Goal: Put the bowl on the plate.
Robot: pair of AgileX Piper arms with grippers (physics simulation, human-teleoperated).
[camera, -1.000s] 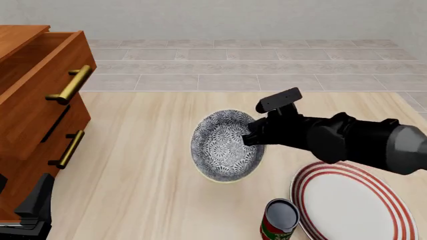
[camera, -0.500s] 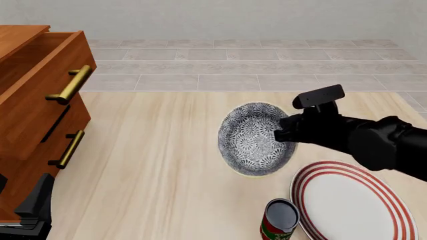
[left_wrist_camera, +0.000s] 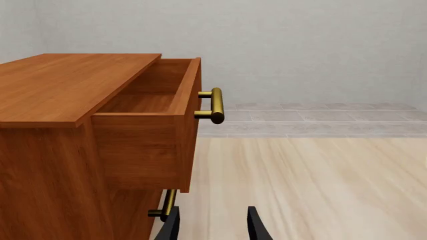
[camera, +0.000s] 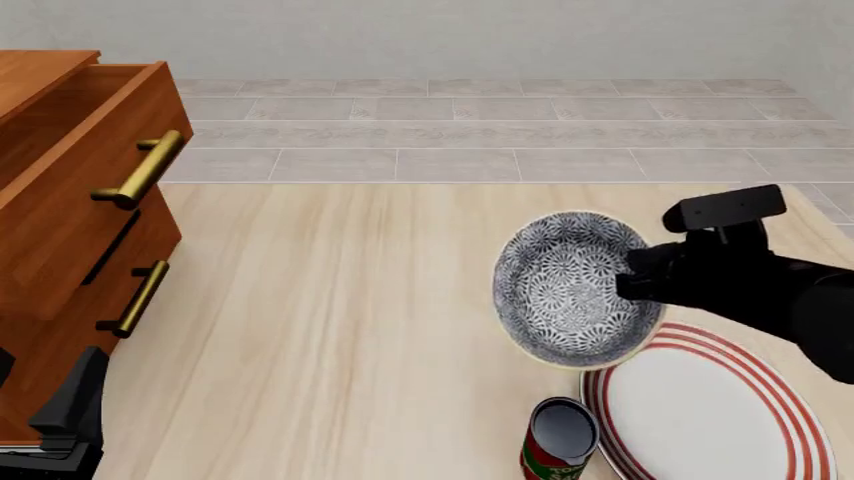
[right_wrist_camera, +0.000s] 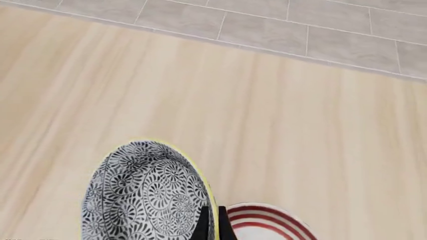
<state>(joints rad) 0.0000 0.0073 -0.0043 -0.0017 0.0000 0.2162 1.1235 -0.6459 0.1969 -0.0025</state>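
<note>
Right arm (camera: pixel 787 290): matte black, bulbous rounded links, with a flat rectangular black block mounted atop its wrist. Left end effector (left_wrist_camera: pixel 213 226): two thin, black, blade-like fingers.

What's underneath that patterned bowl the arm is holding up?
Under the bowl, held by the right gripper, lie bare wooden table and the far-left edge of the red-ringed plate. The bowl hides whatever sits directly beneath it.

Right tool (camera: pixel 630 285) clamped and tilted, left tool (left_wrist_camera: pixel 212 225) parted, low
</note>
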